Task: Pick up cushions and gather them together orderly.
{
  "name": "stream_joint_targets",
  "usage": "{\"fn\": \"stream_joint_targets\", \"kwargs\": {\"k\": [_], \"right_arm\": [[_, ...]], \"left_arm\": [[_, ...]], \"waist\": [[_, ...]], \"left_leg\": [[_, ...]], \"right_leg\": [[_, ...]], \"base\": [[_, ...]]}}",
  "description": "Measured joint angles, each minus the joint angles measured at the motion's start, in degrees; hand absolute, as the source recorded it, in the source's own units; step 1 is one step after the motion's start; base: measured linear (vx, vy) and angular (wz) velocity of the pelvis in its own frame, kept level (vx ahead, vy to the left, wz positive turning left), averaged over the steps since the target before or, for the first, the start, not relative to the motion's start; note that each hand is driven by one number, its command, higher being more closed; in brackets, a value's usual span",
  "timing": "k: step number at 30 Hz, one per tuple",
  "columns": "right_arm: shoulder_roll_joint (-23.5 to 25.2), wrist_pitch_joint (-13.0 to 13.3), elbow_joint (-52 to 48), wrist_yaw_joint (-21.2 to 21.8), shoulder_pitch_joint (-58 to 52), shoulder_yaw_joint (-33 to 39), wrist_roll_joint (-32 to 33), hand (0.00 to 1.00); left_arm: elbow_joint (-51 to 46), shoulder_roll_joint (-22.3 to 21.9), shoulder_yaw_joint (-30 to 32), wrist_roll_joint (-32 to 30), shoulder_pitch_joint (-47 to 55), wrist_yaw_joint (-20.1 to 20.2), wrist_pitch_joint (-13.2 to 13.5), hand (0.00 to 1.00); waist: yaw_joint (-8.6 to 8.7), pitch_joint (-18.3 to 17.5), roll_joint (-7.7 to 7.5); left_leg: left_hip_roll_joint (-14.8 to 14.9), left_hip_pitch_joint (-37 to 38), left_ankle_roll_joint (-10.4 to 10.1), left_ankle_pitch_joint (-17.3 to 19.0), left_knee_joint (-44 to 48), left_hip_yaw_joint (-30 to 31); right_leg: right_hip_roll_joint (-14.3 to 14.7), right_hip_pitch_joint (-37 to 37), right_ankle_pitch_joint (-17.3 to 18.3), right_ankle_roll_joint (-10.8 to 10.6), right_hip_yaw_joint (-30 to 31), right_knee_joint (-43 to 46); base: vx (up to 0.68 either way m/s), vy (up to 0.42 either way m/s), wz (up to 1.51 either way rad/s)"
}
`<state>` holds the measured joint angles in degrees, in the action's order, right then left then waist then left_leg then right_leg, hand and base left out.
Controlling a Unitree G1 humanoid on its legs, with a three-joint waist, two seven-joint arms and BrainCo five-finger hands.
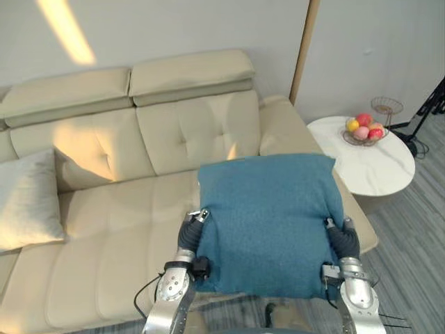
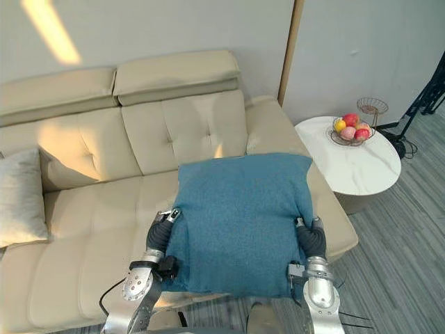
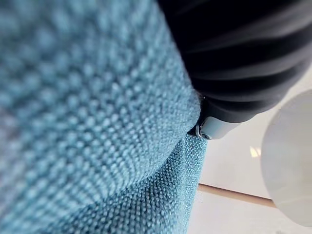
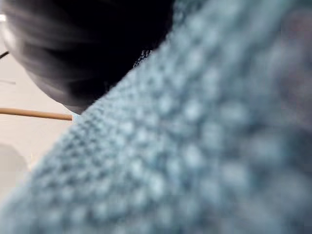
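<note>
Here, the left hand [image 1: 190,235]: set against the left edge of the blue cushion [image 1: 268,223], its dark ribbed cover showing beside the fabric; it is closed, pinching that edge.
Right hand [image 1: 343,240]: set against the cushion's right edge, opposite the left hand; it is gripping that edge.
Left wrist view: the dark cover lies right up against the blue woven fabric [image 3: 87,122].
Right wrist view: the same weave [image 4: 204,146] sits close under the dark cover.
Blue cushion: square, held between the two hands with its flat face up towards the camera, over the front right part of the sofa [image 1: 111,223].
Sofa: cream, with a buttoned back and two raised headrests; it stands against a pale wall.
White cushion [image 1: 28,202]: at the sofa's left end, leaning on the backrest, well apart from the blue cushion.
Table [image 1: 379,174]: round, white, just beside the sofa's right arm.
Bowl of fruit [image 1: 363,129]: a wire bowl on the far side of the table, holding red, yellow and pink fruit.
Wire basket [image 1: 386,106]: small, near the bowl, towards the wall.
Floor [image 1: 417,236]: grey planks to the right of the sofa.
</note>
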<state>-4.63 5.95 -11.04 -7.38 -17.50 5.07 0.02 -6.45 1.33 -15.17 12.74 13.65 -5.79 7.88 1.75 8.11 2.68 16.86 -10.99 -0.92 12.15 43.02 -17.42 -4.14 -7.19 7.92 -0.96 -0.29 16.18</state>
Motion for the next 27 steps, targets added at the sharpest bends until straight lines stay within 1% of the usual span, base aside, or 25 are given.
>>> {"fn": "stream_joint_targets", "kwargs": {"k": [1,2,3,4,5,6,7,8,10,12,15,16,18,19,20,21,22,23,25,27], "right_arm": [[-0.09,0.00,0.07,-0.02,0.26,0.06,0.02,1.00],[-0.26,0.15,0.75,-0.04,0.66,0.27,-0.02,1.00],[-0.38,0.09,1.90,0.00,0.94,0.72,-0.03,1.00],[-0.56,-0.02,2.37,0.03,0.91,0.80,-0.09,1.00],[-0.39,-0.18,3.80,0.19,1.19,0.68,-0.22,1.00],[0.15,-0.35,4.75,0.24,1.00,0.67,-0.43,1.00],[0.95,-0.45,5.52,0.30,0.84,0.73,-0.59,1.00],[1.20,-0.54,5.68,0.31,0.84,0.73,-0.61,1.00],[1.34,-0.63,6.21,0.34,0.91,0.68,-0.64,1.00],[1.39,-0.60,8.11,0.27,1.93,0.64,-0.73,1.00],[1.48,-0.61,10.81,-0.19,4.25,0.53,-2.34,1.00],[1.49,-0.61,11.98,-0.37,5.55,0.43,-2.89,1.00],[0.88,-0.58,14.83,-2.82,10.25,-1.18,-3.98,1.00],[0.79,-0.58,15.51,-3.30,11.65,-1.38,-4.40,1.00],[0.48,-0.58,17.45,-5.30,15.32,-2.02,-5.25,1.00],[0.01,-0.59,18.98,-6.96,18.47,-2.89,-5.65,1.00],[-0.34,-0.59,19.75,-7.59,20.44,-3.32,-5.79,1.00],[-0.59,-0.59,21.48,-9.32,25.26,-3.93,-6.73,1.00],[-0.70,-0.61,22.99,-12.06,31.39,-4.35,-7.50,1.00],[-1.40,-0.84,26.59,-15.64,41.31,-4.51,-7.87,1.00]], "left_arm": [[0.00,-0.20,0.07,-0.01,-0.15,0.08,0.08,1.00],[0.09,-0.23,-0.04,-0.02,-0.17,0.05,0.08,1.00],[0.42,-0.31,-0.50,-0.02,0.04,0.05,0.05,1.00],[0.45,-0.37,-0.73,-0.03,0.46,0.07,0.03,1.00],[0.98,-0.01,-0.64,-0.04,0.73,0.09,0.00,1.00],[1.88,0.21,-0.51,-0.04,0.76,0.09,-0.11,1.00],[2.07,0.51,-0.45,-0.12,1.07,0.09,-0.25,1.00],[2.15,0.88,-0.48,-0.17,1.07,0.09,-0.25,1.00],[2.60,1.30,-0.45,-1.27,1.05,0.09,-0.26,1.00],[2.61,1.34,-0.38,-2.37,0.91,-0.04,-0.24,1.00],[3.00,1.55,-0.33,-3.73,0.46,-1.05,-0.24,1.00],[3.74,1.85,-0.32,-4.04,-0.32,-1.72,-0.24,1.00],[5.55,2.51,0.19,-5.07,-4.36,-4.09,-0.24,1.00],[5.97,2.62,0.25,-5.13,-5.63,-4.71,-0.22,1.00],[7.28,3.32,0.23,-5.86,-8.84,-6.68,-0.22,1.00],[8.11,3.84,0.46,-6.67,-11.41,-8.29,-0.21,1.00],[8.58,4.05,0.74,-6.83,-13.10,-8.90,-0.21,1.00],[9.49,4.64,1.55,-7.43,-17.00,-10.74,-0.20,1.00],[10.63,5.50,2.39,-8.29,-22.56,-13.77,-0.15,1.00],[13.61,7.78,2.91,-8.40,-31.92,-18.04,-0.15,1.00]], "waist": [[-0.23,-0.03,-0.07],[-0.83,-0.06,-0.13],[-1.16,-0.45,0.51],[-1.16,-0.86,1.26],[-1.15,-1.32,1.29],[-1.09,-1.82,0.33],[-1.02,-2.36,-0.71],[-0.97,-2.36,-1.13],[-0.94,-2.38,-1.59],[-0.94,-2.44,-1.65],[-0.94,-2.49,-1.69],[-0.92,-2.51,-1.67],[-0.58,-2.44,-1.66],[-0.59,-2.25,-1.64],[-0.70,-2.05,-1.54],[-0.75,-1.20,-1.43],[-0.76,-0.16,-1.44],[-0.86,1.26,-1.37],[-1.06,2.68,-1.43],[-1.94,5.13,-1.48]], "left_leg": [[-0.85,-0.06,-0.32,1.35,-3.71,0.24],[-2.31,0.56,-0.79,1.33,-10.90,0.94],[-3.80,2.22,-1.85,-1.11,-19.61,1.90],[-3.90,2.64,-1.93,-4.91,-23.27,2.20],[-4.05,3.98,-4.35,-4.61,-24.36,2.35],[-5.11,4.62,-4.31,-4.83,-25.70,2.08],[-6.43,5.46,-4.29,-4.84,-27.71,1.41],[-7.22,6.08,-3.96,-5.05,-28.89,1.06],[-8.86,8.04,-3.46,-5.38,-31.23,0.40],[-9.51,8.72,-3.20,-5.54,-32.49,0.37],[-10.14,8.16,-2.97,-6.01,-33.65,0.49],[-10.27,7.65,-2.86,-6.65,-34.44,0.65],[-10.71,4.22,-2.65,-8.79,-36.51,1.72],[-10.79,3.34,-2.65,-9.45,-36.95,1.77],[-10.83,0.55,-2.48,-10.60,-37.24,1.83],[-10.81,-0.79,-2.33,-10.95,-37.23,1.90],[-10.83,-1.23,-2.20,-11.30,-37.20,1.90],[-10.83,-3.55,-1.98,-12.05,-37.15,2.01],[-11.04,-7.14,-1.62,-13.31,-37.17,2.50],[-11.22,-10.49,-1.31,-15.30,-37.94,3.29]], "right_leg": [[-0.18,-0.01,-0.05,-0.03,0.20,-0.33],[-0.41,-0.13,-0.25,-0.40,0.39,-0.31],[-0.02,-0.08,-0.26,-1.32,0.54,0.07],[0.60,-0.13,0.03,-1.78,0.66,0.32],[0.58,-0.03,0.37,-2.30,1.79,0.64],[0.13,-0.04,0.14,-2.85,2.10,0.27],[-1.05,0.04,-0.03,-3.57,2.52,-0.80],[-1.69,0.38,-0.27,-3.97,2.80,-1.66],[-2.84,2.16,-0.86,-4.95,3.43,-4.20],[-3.35,3.14,-1.37,-5.41,3.41,-5.95],[-3.48,2.95,-2.27,-5.37,3.22,-7.78],[-3.46,2.65,-2.86,-5.33,3.02,-8.64],[-3.47,-0.61,-4.61,-5.08,2.13,-9.95],[-3.48,-1.62,-5.12,-4.87,2.11,-10.20],[-3.44,-4.13,-6.53,-4.67,2.12,-10.75],[-3.40,-5.13,-7.42,-4.76,2.13,-11.50],[-3.40,-5.45,-8.01,-4.68,2.15,-11.72],[-3.36,-7.67,-9.21,-4.43,2.21,-11.84],[-3.47,-10.70,-10.60,-4.44,2.20,-12.48],[-3.52,-13.73,-12.29,-4.76,2.08,-13.05]], "base": [[0.12,0.025,-0.13],[0.11,0.074,-0.25],[0.13,0.100,-0.30],[0.16,0.155,-0.33],[0.16,0.122,-0.27],[0.22,0.145,-0.26],[0.18,0.121,-0.14],[0.16,0.130,-0.08],[0.09,0.105,-0.06],[0.06,0.070,-0.01],[0.02,0.027,0.01],[-0.02,-0.007,0.11],[-0.06,-0.022,0.17],[-0.09,-0.016,0.08],[-0.11,-0.011,0.03],[-0.12,-0.007,0.00],[-0.15,0.004,-0.01],[-0.18,0.016,0.02],[-0.20,0.020,0.11],[-0.21,0.019,0.15]]}}
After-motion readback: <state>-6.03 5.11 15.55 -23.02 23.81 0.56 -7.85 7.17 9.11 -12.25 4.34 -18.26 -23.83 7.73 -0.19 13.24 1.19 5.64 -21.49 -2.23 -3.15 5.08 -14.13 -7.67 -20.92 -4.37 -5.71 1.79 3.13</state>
